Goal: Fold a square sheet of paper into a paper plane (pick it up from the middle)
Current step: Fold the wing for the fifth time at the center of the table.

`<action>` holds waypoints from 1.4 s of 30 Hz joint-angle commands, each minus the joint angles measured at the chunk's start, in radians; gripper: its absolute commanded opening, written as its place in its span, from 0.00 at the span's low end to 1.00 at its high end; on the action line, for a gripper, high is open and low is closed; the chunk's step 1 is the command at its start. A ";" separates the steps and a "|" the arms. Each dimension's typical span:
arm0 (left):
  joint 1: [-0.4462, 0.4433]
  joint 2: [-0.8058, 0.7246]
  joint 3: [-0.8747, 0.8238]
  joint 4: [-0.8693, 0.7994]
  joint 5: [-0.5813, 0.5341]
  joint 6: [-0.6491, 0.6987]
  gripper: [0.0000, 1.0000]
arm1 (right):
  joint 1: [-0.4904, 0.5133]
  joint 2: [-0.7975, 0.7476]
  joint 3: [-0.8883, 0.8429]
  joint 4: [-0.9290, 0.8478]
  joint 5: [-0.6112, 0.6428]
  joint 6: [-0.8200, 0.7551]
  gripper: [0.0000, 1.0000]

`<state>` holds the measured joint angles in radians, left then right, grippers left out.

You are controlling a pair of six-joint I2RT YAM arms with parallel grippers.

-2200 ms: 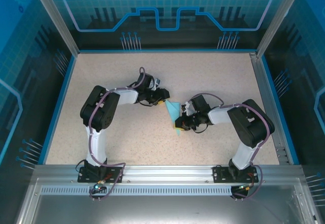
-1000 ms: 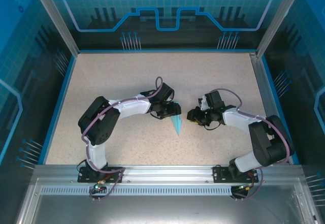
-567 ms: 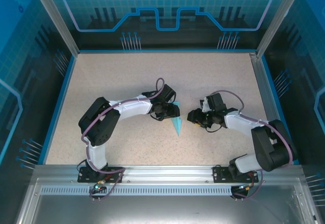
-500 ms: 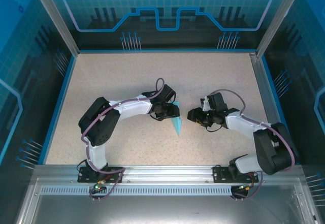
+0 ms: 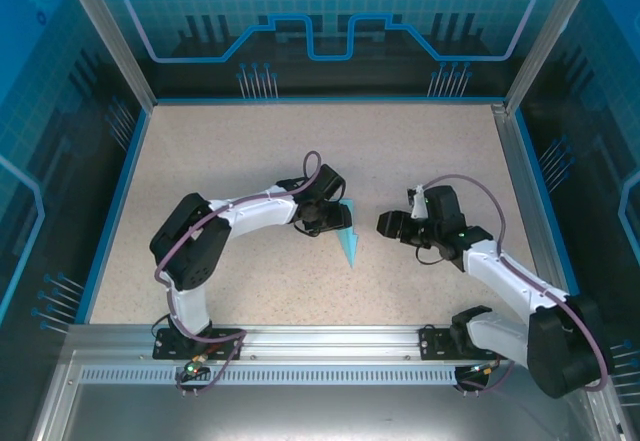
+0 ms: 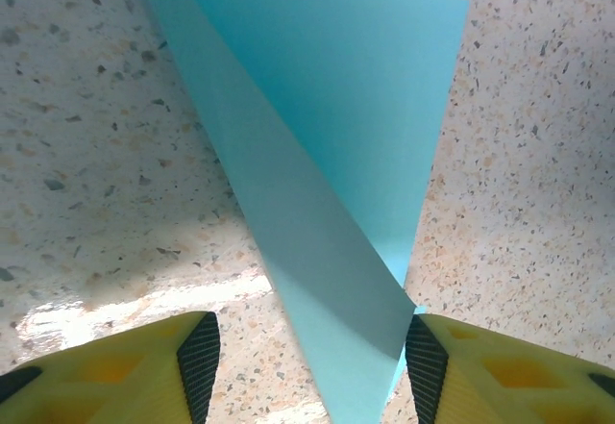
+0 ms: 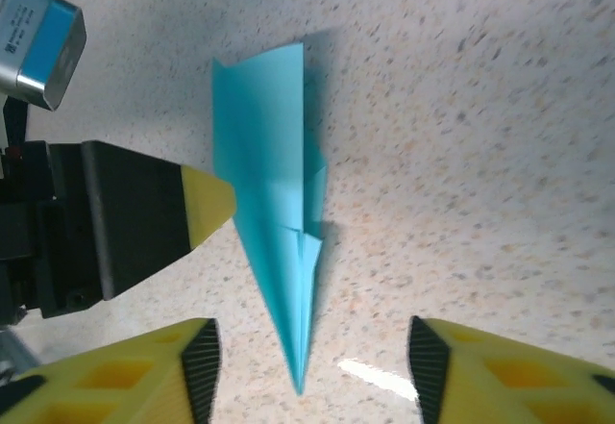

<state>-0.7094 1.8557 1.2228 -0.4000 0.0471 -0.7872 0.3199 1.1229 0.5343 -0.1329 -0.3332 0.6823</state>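
1. The left gripper has its jaws spread. In its wrist view the narrowing part of the paper plane runs between the two yellow fingers.
2. The black pad at the right of that view meets the plane's edge. The pad opposite stands apart from the paper, with bare table between them. Nothing is pinched.
3. The right gripper also has its jaws apart and holds nothing. In its wrist view the plane lies flat on the speckled table, its sharp point aimed into the gap between the fingers without touching either.
4. In the same view one yellow-tipped finger of the left gripper comes in from the left and touches the plane's long edge.
5. From above, the plane lies mid-table with its point towards the arm bases. The left gripper is at its wide end and the right gripper is just beside it, apart.
6. The left wrist view cuts off both the wide end and the point. From above, both jaw gaps are too small to judge.
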 commanded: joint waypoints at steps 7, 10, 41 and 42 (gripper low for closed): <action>-0.002 -0.029 0.051 -0.040 -0.030 -0.002 0.55 | 0.103 0.266 0.068 0.150 -0.167 0.024 0.35; -0.002 -0.036 0.050 -0.042 -0.040 -0.005 0.55 | 0.130 0.334 0.076 0.234 -0.215 0.067 0.28; 0.044 0.005 0.007 0.139 0.165 -0.014 0.38 | 0.121 0.604 0.045 0.317 -0.231 0.092 0.21; 0.044 0.018 0.012 0.141 0.169 -0.011 0.38 | 0.121 0.599 0.046 0.313 -0.229 0.092 0.21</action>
<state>-0.6666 1.8336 1.2217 -0.2745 0.1654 -0.8066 0.4446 1.6951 0.6079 0.2146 -0.5869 0.7818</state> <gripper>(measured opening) 0.378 0.209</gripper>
